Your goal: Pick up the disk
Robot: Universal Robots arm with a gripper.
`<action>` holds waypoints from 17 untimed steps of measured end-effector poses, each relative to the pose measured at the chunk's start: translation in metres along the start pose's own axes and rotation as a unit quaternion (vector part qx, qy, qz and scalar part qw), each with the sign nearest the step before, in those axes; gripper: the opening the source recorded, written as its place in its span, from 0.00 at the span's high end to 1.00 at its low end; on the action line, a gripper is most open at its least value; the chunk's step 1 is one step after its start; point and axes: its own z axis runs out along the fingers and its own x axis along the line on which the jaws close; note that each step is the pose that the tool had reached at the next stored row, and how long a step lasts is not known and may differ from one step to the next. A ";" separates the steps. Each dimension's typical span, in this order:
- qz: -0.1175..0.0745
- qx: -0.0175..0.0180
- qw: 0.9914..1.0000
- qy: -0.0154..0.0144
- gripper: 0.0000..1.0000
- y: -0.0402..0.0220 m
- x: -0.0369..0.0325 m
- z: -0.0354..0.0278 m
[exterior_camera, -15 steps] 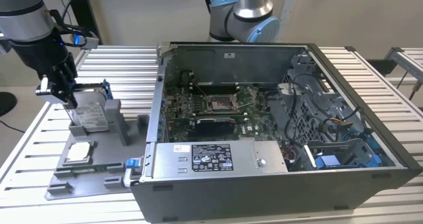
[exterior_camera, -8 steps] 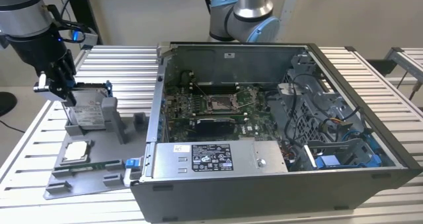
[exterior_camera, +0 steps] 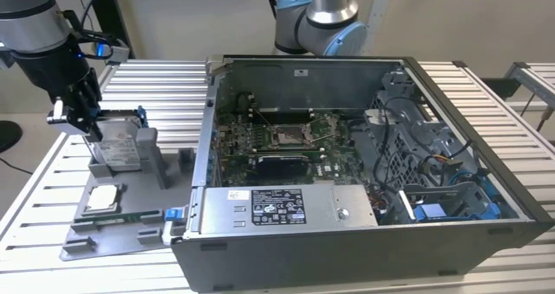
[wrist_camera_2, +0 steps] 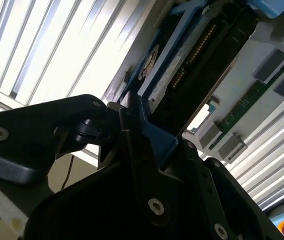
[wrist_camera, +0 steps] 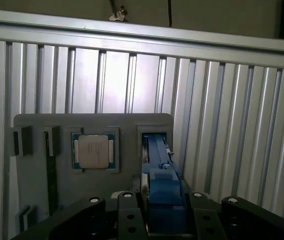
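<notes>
tool (exterior_camera: 86, 126) clamped on the disk (exterior_camera: 118, 148) | silver-grey slab, blue bracket (standing on edge) | in grey holder (exterior_camera: 130, 206)

A robotics lab or workshop: an opened computer case (exterior_camera: 347, 255) sits on a slatted aluminium counter (exterior_camera: 165, 79) beside a grey fixture tray (exterior_camera: 113, 232), with a robot arm joint (exterior_camera: 325, 21) behind.

exterior view: even light | second wrist view: glare on table slats (wrist_camera_2: 41, 45) (washed white) | first wrist view: dim, bluish
</notes>
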 end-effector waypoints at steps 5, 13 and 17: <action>0.000 -0.001 1.000 0.001 1.00 -0.0002 -0.0001 0.0003; 0.001 -0.014 1.000 0.003 1.00 -0.0016 0.0001 0.0004; 0.001 -0.014 1.000 0.003 1.00 -0.0017 0.0001 0.0004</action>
